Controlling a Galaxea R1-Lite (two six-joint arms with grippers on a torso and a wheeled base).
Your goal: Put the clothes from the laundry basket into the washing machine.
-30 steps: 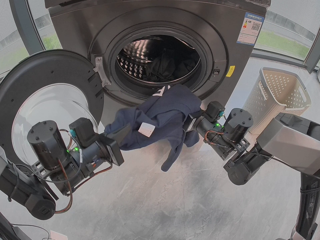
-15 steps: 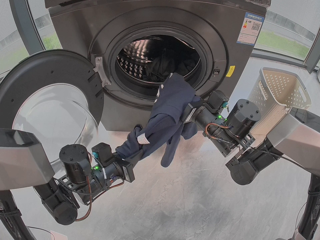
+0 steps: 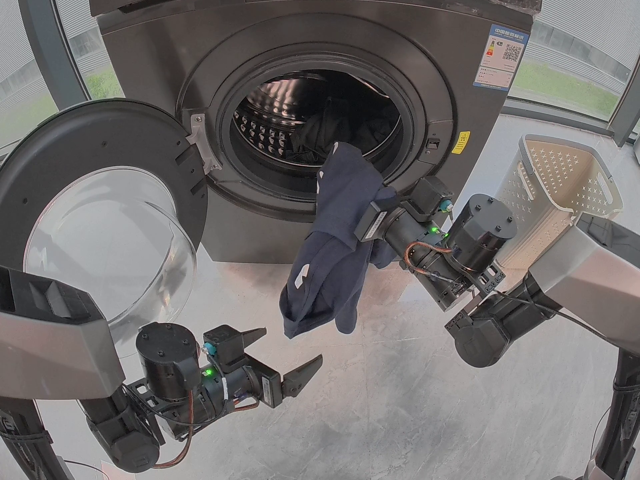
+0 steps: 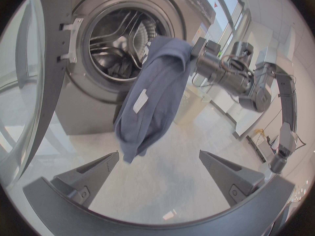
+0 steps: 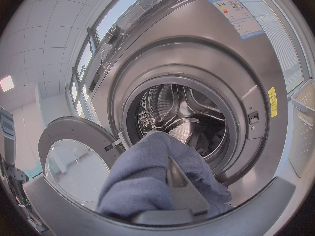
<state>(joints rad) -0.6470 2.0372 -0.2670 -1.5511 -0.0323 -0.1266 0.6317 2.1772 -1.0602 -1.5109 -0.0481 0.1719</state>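
The right claw pinched the navy cloth garment; the left claw gaped empty. Dangling bulk could snag the grey metal washing machine at its rim.

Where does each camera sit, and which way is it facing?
Head view: on the head, facing forward and down at the washing machine; left gripper and right gripper show.
Left wrist view: on the left wrist, well above the floor, facing the navy garment and drum; its gripper shows open.
Right wrist view: before the drum mouth, facing in; its gripper shut on the garment.
Both wrist views share garment and drum.
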